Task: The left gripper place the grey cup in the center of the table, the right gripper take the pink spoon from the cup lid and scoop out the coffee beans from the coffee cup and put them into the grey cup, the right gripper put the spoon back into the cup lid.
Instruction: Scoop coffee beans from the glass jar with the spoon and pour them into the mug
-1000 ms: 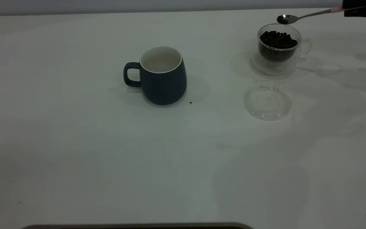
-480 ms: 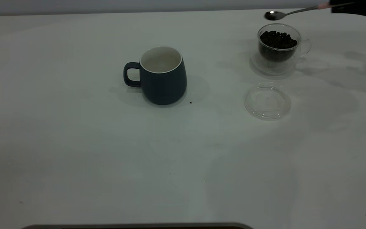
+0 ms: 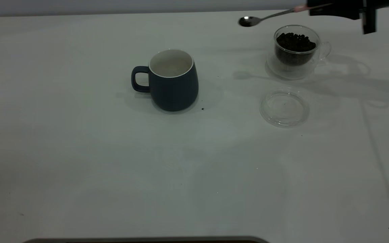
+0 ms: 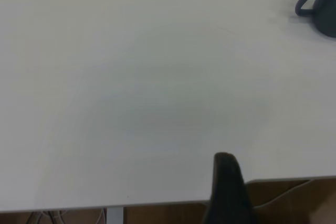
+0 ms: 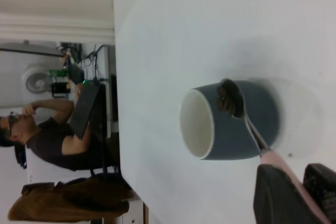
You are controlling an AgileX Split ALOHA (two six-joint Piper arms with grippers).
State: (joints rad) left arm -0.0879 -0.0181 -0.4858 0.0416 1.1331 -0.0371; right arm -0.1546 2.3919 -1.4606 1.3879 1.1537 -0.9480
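We've got the right gripper (image 3: 311,9) clamped on the pale pink handle of the small metal-bowled pink spoon (image 3: 265,16), held roughly level w/ a few dark coffee beans (image 5: 227,102) in the bowl, so we judge they won't spill en route. Spoon's in the air between the clear double-walled glass coffee cup (image 3: 295,50) & the rounded blue-grey ceramic grey cup (image 3: 172,81), which sits mid white table (image 3: 79,152), mouth up, ready to receive. The flat clear plastic cup lid (image 3: 284,108) lies bare near the glass. Left gripper (image 4: 227,190): parked at the table edge; its jaws are open.

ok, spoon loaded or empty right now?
Loaded. The right wrist view shows dark coffee beans in the bowl of the pink spoon, held by the right gripper and seen against the grey cup.
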